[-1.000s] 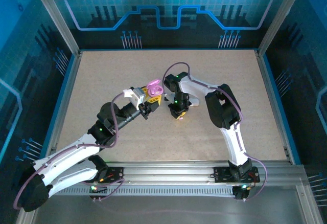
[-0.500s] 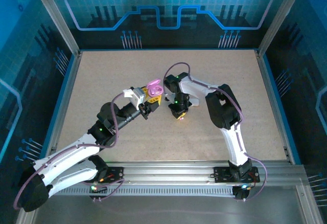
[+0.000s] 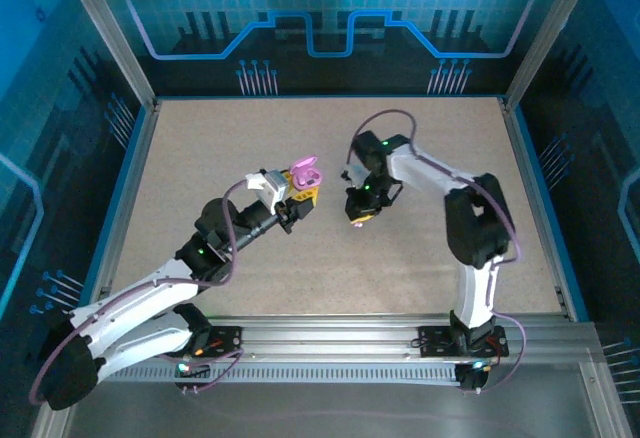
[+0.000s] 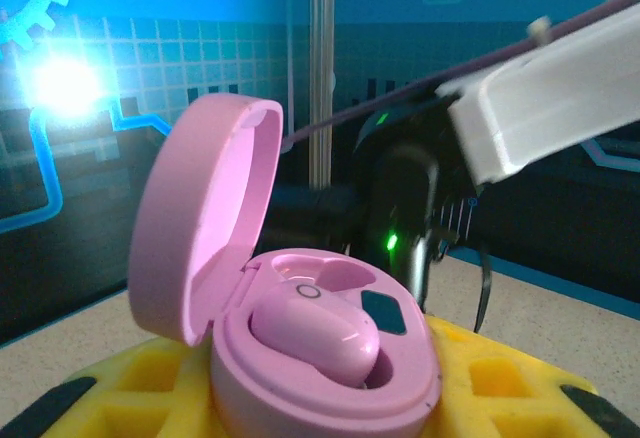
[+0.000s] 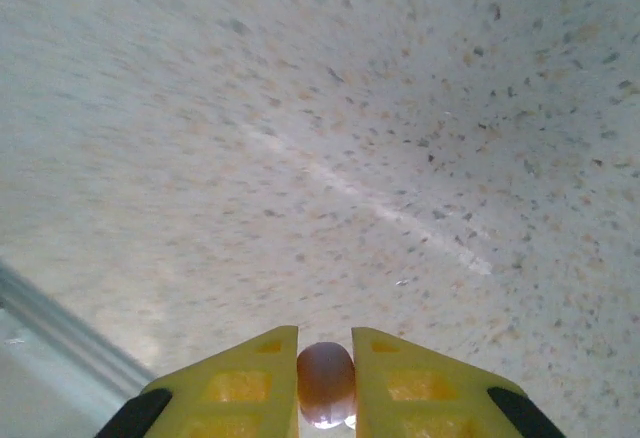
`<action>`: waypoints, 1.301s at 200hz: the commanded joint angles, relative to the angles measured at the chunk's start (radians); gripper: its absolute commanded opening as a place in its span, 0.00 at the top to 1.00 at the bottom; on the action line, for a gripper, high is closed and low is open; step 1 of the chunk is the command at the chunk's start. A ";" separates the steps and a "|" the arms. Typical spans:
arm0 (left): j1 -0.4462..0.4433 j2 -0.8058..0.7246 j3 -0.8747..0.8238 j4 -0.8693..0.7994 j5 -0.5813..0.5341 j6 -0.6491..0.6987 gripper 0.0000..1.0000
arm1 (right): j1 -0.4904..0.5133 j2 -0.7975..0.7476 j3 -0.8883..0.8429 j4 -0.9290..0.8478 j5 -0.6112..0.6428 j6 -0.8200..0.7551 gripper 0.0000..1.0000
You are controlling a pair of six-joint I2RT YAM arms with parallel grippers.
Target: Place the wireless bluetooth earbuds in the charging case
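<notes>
This is a robotics lab, specifically a purpose-built test cell. Aluminium frame posts (image 3: 105, 28) rise at the corners of a speckled beige tabletop (image 3: 200, 158). The blue-lit wall panels (image 3: 330, 18) carry printed gear and circuit-trace graphics. Two white-and-black robot arms (image 3: 150, 293) are bolted to a slotted metal rail (image 3: 330, 333) along the near edge, with cables looping off them and green status lights glowing.

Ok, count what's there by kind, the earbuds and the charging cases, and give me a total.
Charging case: 1, pink, lid open
Earbuds: 2, one seated in the case, one pinched by the right gripper
Total: 3
</notes>
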 commanded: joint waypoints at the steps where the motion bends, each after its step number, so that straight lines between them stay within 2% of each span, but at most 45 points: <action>1: 0.009 0.019 0.013 0.055 0.008 -0.014 0.67 | -0.051 -0.108 -0.049 0.077 -0.236 0.077 0.83; 19: 0.009 0.039 0.008 0.072 0.009 -0.020 0.67 | -0.089 -0.181 -0.075 0.113 -0.346 0.116 0.83; 58: 0.010 0.086 0.003 0.103 0.018 -0.026 0.67 | -0.118 -0.296 -0.052 0.115 -0.455 0.153 0.83; 148: 0.011 0.201 0.009 0.184 0.112 -0.023 0.67 | -0.116 -0.461 0.021 0.084 -0.494 0.198 0.83; 213: 0.010 0.281 0.034 0.282 0.253 -0.060 0.68 | -0.078 -0.452 0.047 0.112 -0.536 0.205 0.82; 260: 0.011 0.293 0.040 0.300 0.293 -0.083 0.68 | -0.072 -0.446 0.039 0.135 -0.544 0.213 0.82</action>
